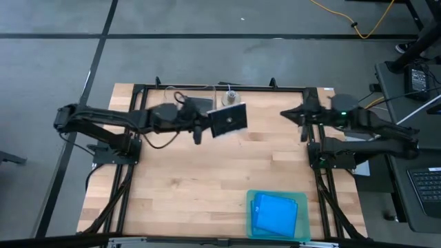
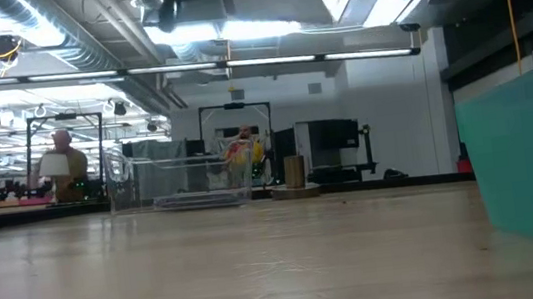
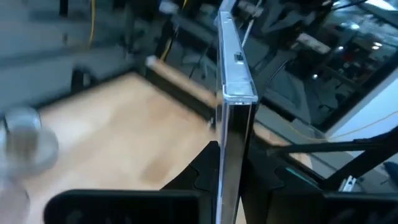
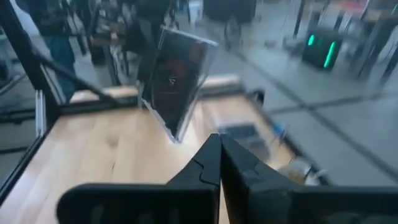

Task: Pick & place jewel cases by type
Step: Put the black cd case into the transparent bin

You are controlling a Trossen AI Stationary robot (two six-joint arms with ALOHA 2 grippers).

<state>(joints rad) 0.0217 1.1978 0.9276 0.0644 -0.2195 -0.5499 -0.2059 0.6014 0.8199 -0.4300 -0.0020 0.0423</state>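
From above, the left gripper (image 1: 201, 129) carries a grey-black jewel case (image 1: 228, 120) over the table's far side, pinched by its edge. Blue cases (image 1: 274, 213) fill the teal tray (image 1: 251, 219). Left wrist: case edge-on between fingers (image 3: 205, 168). Right gripper (image 1: 303, 122) moves, pressed together.

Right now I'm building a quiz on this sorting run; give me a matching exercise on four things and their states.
Things:
1. black case
2. blue cases
3. right gripper
4. tub

States:
A. lying in the teal tray
B. shut, holding nothing
C. at the table's far edge
D. held in the air by the left gripper

Pairs: 1-D, 2-A, 3-B, 4-C
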